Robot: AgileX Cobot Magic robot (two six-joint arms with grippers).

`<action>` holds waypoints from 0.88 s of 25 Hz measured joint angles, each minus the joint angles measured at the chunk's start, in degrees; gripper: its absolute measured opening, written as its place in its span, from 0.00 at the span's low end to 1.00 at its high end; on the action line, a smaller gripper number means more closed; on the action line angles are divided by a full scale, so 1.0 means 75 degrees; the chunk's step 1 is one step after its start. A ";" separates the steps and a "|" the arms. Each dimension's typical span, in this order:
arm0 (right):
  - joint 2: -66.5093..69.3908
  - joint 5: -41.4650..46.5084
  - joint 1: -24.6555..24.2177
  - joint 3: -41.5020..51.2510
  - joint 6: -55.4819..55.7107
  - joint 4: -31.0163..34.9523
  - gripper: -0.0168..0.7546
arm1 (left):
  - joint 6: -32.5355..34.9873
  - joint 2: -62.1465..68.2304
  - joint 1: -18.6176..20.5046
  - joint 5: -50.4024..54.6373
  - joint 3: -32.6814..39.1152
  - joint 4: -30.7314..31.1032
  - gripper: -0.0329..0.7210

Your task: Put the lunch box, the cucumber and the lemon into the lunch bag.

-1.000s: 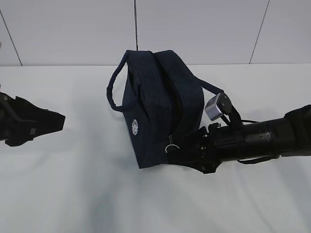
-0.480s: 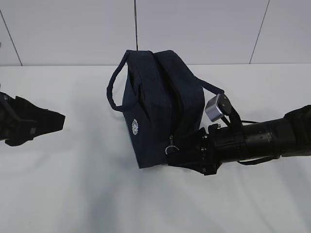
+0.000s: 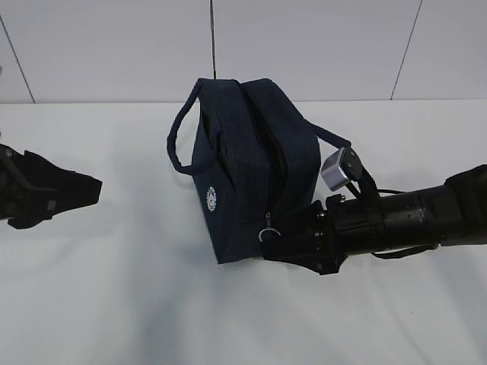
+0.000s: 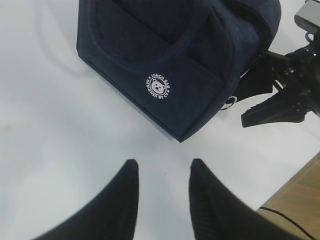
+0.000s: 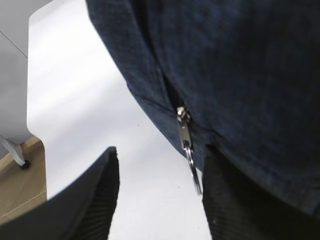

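1. My right fingers (image 5: 157, 192) stand apart with nothing clamped between them. They flank the silver zipper pull (image 5: 186, 145) at the near lower corner of the lunch bag (image 3: 251, 175).
2. The ring of that pull hangs in the gap, close to my right-hand finger; I cannot tell whether it touches.
3. My left fingers (image 4: 161, 182) are also parted and empty, hovering over the white counter (image 3: 114, 304) well apart from the bag.
4. The navy bag stands upright on the counter between my two arms, its round white logo (image 4: 158, 86) facing my left wrist.
5. Its loop handles (image 3: 179, 137) droop to either side.
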 joint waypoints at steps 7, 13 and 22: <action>0.0395 0.0125 0.0000 0.0000 0.0000 0.0015 0.39 | 0.0012 0.0000 0.0000 0.0000 0.0000 0.0000 0.37; 0.0430 0.0456 0.0000 -0.0031 0.0000 0.0321 0.33 | 0.0012 0.0000 0.0000 -0.0014 0.0000 0.0000 0.37; 0.0430 0.0472 0.0000 -0.0027 0.0000 0.0371 0.33 | 0.0012 0.0000 0.0000 -0.0014 0.0000 0.0000 0.37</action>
